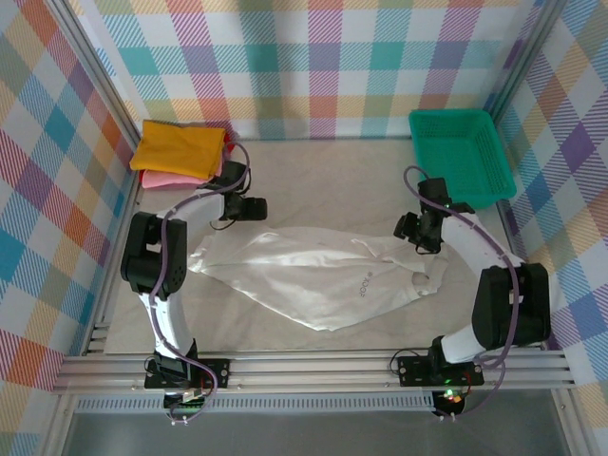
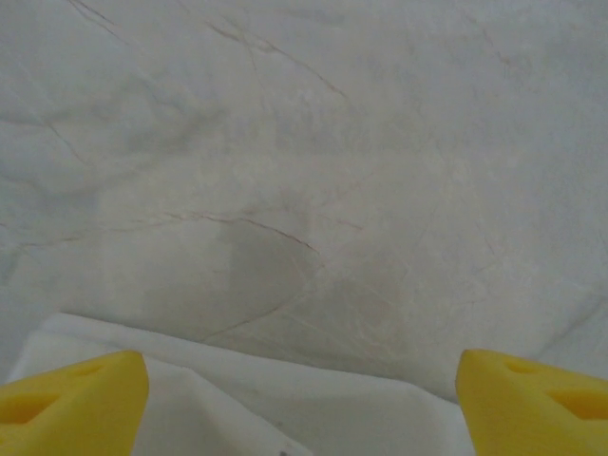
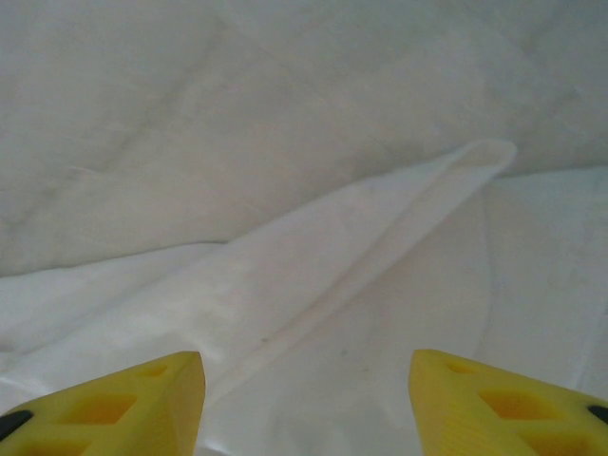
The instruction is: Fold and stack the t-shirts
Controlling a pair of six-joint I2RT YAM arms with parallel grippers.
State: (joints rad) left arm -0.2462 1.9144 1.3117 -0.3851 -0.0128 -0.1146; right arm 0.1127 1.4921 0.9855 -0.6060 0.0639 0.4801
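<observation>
From the overhead camera I saw the plain white short-sleeved cotton t-shirt lying unfolded and rumpled across the middle of the pale marbled table. It stretched from left to right between the two arms, and a tiny grey printed mark faced up on its right half. At the far left corner sat the folded tees: a mustard-yellow folded t-shirt on top, a pink folded t-shirt showing beneath its near edge, and a sliver of a red folded t-shirt at its right side. The green plastic mesh basket stood at the far right corner, well apart from the white shirt.

The left gripper hung just past the shirt's far left edge. On its wrist camera, the left gripper had its yellow fingers spread wide with nothing between them. Bare table lay ahead of it, and the hem of the white shirt lay below the fingers.

The right gripper was over the shirt's right end. On its wrist camera, the right gripper had its yellow fingers parted and clamping nothing. A raised fold of the white shirt ran diagonally beneath and ahead of the fingers. I could not tell whether the fingertips touched the cloth.
</observation>
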